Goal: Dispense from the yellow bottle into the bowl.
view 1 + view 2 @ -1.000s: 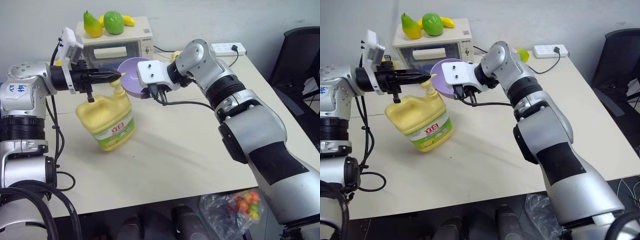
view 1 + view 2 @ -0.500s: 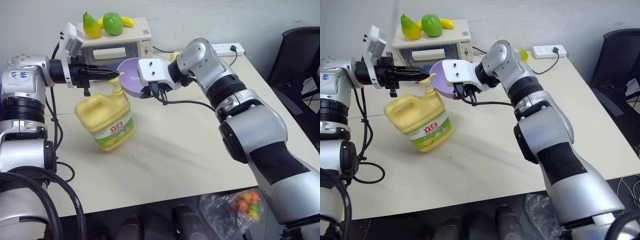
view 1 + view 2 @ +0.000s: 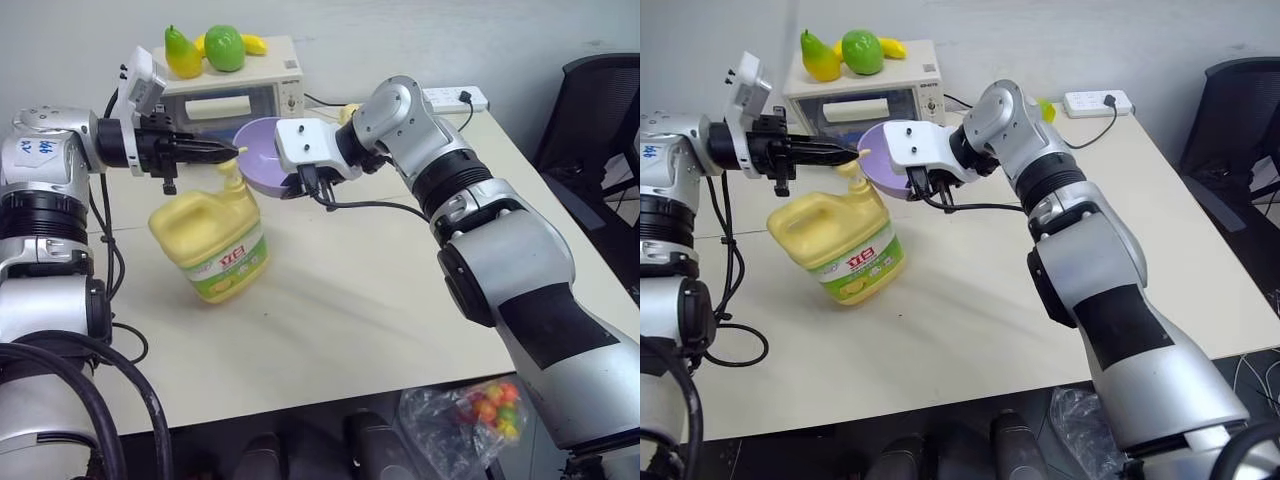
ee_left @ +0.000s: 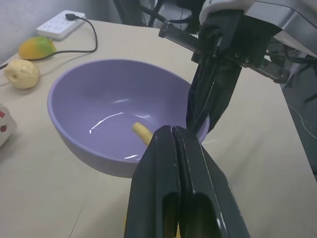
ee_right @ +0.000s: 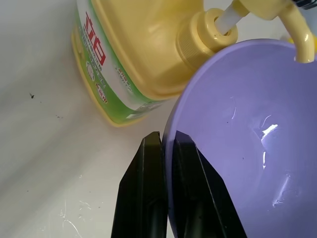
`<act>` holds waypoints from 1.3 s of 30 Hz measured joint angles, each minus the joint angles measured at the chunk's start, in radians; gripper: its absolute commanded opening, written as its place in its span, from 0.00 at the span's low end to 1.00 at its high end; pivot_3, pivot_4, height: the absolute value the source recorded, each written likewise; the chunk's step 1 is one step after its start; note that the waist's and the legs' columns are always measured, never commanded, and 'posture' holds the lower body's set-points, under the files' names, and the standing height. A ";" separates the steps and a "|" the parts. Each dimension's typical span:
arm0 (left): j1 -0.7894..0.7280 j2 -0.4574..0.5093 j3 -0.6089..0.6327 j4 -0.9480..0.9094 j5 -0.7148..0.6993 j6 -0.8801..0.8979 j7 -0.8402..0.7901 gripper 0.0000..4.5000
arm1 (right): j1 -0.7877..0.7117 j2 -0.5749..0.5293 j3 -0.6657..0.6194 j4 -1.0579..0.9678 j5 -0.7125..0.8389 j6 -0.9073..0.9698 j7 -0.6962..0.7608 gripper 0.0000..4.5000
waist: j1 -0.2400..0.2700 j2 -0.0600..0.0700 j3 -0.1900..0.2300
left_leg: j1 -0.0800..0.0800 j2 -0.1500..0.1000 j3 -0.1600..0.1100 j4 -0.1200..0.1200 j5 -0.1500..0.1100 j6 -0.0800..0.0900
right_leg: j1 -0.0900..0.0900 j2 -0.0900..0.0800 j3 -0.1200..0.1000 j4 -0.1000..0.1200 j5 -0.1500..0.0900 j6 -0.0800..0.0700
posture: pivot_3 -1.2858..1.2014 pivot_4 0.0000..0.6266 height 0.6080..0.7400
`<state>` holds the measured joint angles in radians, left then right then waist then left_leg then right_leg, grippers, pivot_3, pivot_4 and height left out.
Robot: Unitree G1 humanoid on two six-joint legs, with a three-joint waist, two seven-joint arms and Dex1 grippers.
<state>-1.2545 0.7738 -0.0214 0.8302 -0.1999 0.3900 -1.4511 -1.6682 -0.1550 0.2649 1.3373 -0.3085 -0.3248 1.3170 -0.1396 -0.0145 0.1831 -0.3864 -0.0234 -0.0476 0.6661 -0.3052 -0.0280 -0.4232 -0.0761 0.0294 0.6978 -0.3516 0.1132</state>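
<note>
The yellow bottle [image 3: 211,238] stands on the table, leaning a little, and its pump spout [image 5: 297,35] hangs over the rim of the bowl [image 3: 262,152]. My right gripper [image 5: 167,140] is shut on the near rim of the lavender bowl and holds it tilted above the table beside the pump. My left gripper [image 3: 234,150] is shut and empty, and its tips lie right over the pump head [image 3: 235,166]. In the left wrist view the spout tip [image 4: 142,133] shows inside the bowl [image 4: 89,99]. The bowl's bottom looks wet and glossy.
A small cream oven [image 3: 245,88] with toy fruits [image 3: 226,45] on top stands behind the bottle. A power strip [image 3: 457,97] and two loose toy fruits [image 4: 38,47] lie at the back. A black chair [image 3: 600,110] is off the table's right side.
My left forearm has swung slightly up and back, with its tips staying at the pump head. The bowl, bottle and right gripper have kept their places.
</note>
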 measured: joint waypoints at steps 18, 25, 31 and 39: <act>0.041 0.014 -0.034 -0.049 0.011 0.024 -0.014 0.01 | 0.000 0.004 -0.006 0.000 0.020 0.000 0.076 0.00 | -0.002 0.008 -0.012 | 0.018 0.000 0.000 -0.004 -0.004 0.003 | 0.015 0.001 0.002 -0.004 0.000 0.000 | 0.52 0.24 1.00; 0.042 0.016 -0.034 -0.050 0.011 0.032 -0.013 0.01 | 0.000 0.004 -0.009 0.000 0.025 -0.002 0.095 0.00 | -0.002 0.008 -0.012 | 0.018 0.000 0.000 -0.004 -0.004 0.002 | 0.015 0.002 0.003 -0.003 0.000 0.000 | 0.52 0.24 1.00; 0.051 0.024 -0.034 -0.075 0.011 0.060 -0.020 0.01 | 0.000 0.004 -0.008 0.000 0.024 -0.021 0.095 0.00 | -0.002 0.008 -0.012 | 0.019 0.000 0.000 -0.004 -0.005 0.002 | 0.014 0.002 0.003 -0.004 0.000 0.000 | 0.52 0.24 1.00; 0.073 0.028 -0.034 -0.120 0.011 0.090 -0.032 0.01 | 0.002 0.003 0.014 0.000 -0.017 -0.085 0.028 0.00 | -0.002 0.012 -0.014 | 0.020 0.001 0.000 -0.004 -0.006 0.002 | 0.014 0.003 0.004 -0.004 0.000 0.000 | 0.52 0.24 1.00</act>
<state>-1.1811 0.8023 -0.0556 0.7106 -0.1890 0.4804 -1.4835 -1.6664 -0.1525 0.2791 1.3372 -0.3260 -0.4101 1.3452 -0.1413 -0.0030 0.1686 -0.3666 -0.0228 -0.0476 0.6620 -0.3110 -0.0260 -0.4090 -0.0735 0.0332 0.6942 -0.3518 0.1132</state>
